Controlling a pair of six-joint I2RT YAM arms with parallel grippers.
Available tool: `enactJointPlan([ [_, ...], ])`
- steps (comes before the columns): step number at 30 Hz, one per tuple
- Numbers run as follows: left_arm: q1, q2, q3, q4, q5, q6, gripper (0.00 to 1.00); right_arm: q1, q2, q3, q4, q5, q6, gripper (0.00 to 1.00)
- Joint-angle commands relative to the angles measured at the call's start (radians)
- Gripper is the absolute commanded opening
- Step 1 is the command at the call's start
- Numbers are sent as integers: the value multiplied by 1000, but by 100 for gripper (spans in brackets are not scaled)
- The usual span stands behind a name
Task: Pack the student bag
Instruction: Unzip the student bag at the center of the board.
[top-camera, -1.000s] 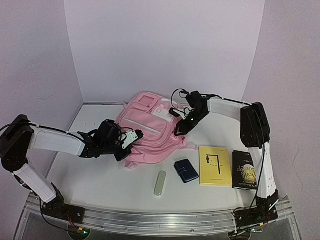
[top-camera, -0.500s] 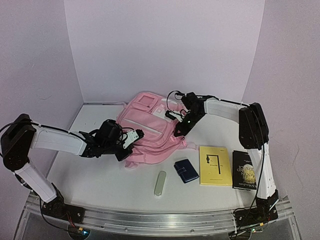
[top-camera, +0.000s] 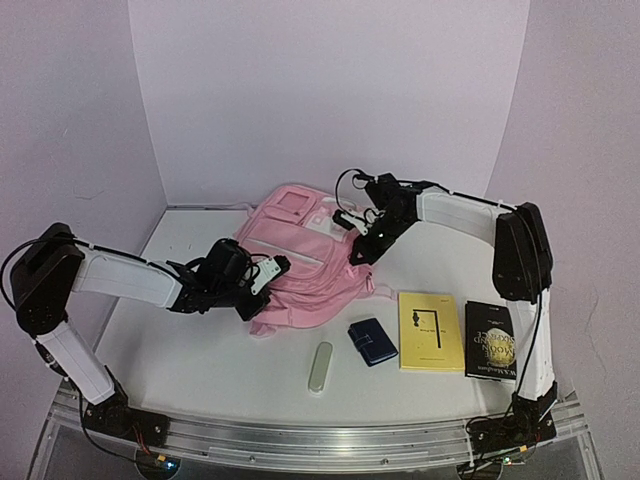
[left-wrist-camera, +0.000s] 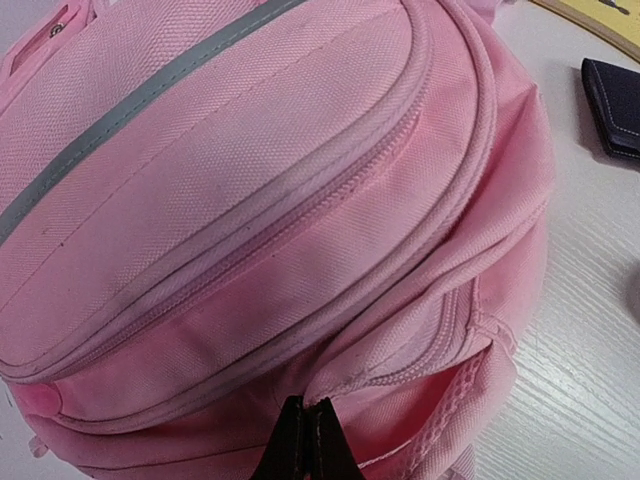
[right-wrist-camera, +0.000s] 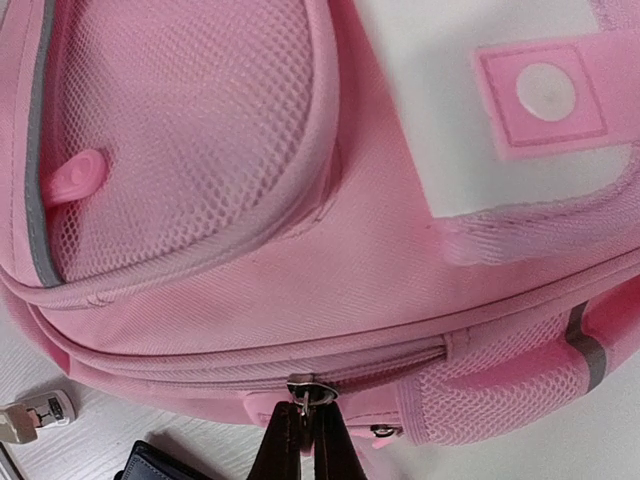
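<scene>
Student bag (top-camera: 300, 255) laid flat on white counter (top-camera: 200, 355), mid-back, front pockets up. Left pincer (left-wrist-camera: 305, 440) seen fully closed, tips pressed against bag's near-left seam; whether fabric is pinched cannot be told. Right pincer (right-wrist-camera: 300, 432) closed narrow on metal zip pull (right-wrist-camera: 300, 392) at bag's right side. Navy case (top-camera: 372, 341), yellow book (top-camera: 431, 331), black book (top-camera: 490, 340) and pale oblong case (top-camera: 320, 367) laid on counter nearer arm bases, none touched by either pincer.
</scene>
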Motion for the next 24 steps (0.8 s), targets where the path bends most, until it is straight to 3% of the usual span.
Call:
enactJointPlan([
  [1, 4, 23, 69, 69, -18, -93, 0, 55, -53, -13, -34, -57, 71, 0],
  [15, 5, 84, 105, 123, -24, -196, 0, 165, -83, -106, -24, -88, 174, 0],
  [24, 5, 117, 126, 151, -36, -251, 0, 225, -80, -75, 51, -161, 274, 0],
])
